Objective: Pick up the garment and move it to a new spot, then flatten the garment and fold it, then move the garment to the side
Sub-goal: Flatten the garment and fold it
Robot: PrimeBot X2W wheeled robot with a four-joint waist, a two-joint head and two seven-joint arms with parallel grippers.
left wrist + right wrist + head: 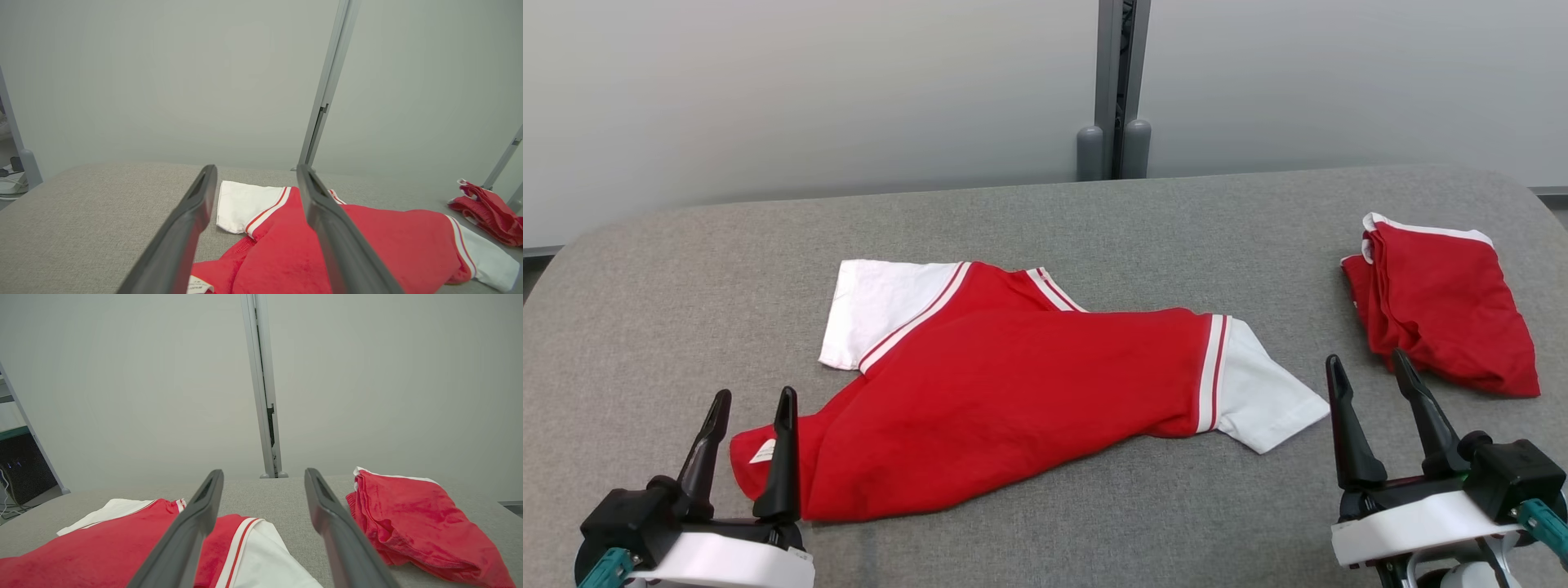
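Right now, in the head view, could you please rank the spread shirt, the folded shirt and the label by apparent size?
1. spread shirt
2. folded shirt
3. label, tiny, at the spread shirt's near-left edge

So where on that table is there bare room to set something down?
Widest: the table left of the spread shirt, and the far strip behind it. A narrower lane lies between shirt and folded garment. Near corners: crowded by left gripper and right gripper.
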